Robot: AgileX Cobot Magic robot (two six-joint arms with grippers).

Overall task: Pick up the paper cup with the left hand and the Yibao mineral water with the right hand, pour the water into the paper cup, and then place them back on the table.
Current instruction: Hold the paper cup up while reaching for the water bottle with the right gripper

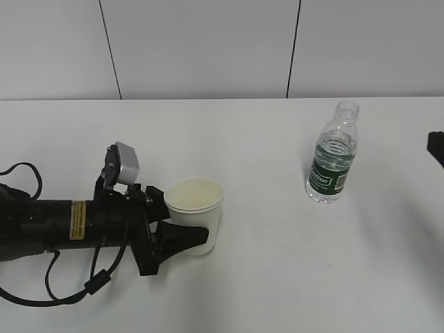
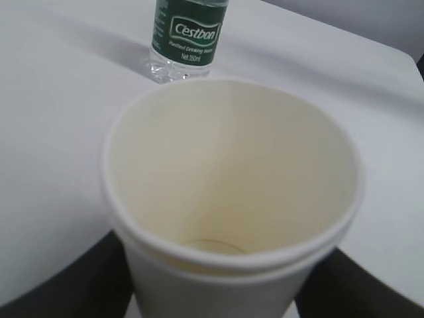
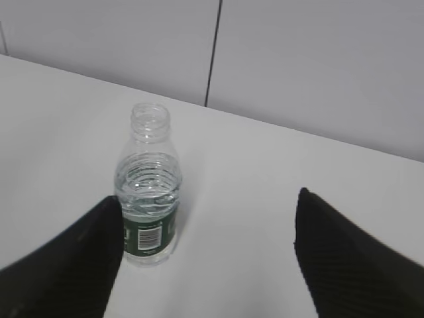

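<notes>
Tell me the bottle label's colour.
Dark green with white lettering on the Yibao mineral water; clearest in left wrist view.

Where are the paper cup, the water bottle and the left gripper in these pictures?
paper cup (image 1: pixel 195 196): exterior view, on the inner wall just below the rim.
water bottle (image 1: pixel 334 163): exterior view, on the ribbed body above the green label.
left gripper (image 1: pixel 182 234): exterior view, between its fingertips at the cup's side.

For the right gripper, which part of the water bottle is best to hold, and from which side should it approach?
Probably the labelled lower body of the Yibao mineral water, approached level from the right, where the right hand waits open. The bottle stands upright with no cap, so a sideways grip below the narrow neck keeps it vertical. The ribbed plastic looks soft, so squeeze gently.
</notes>
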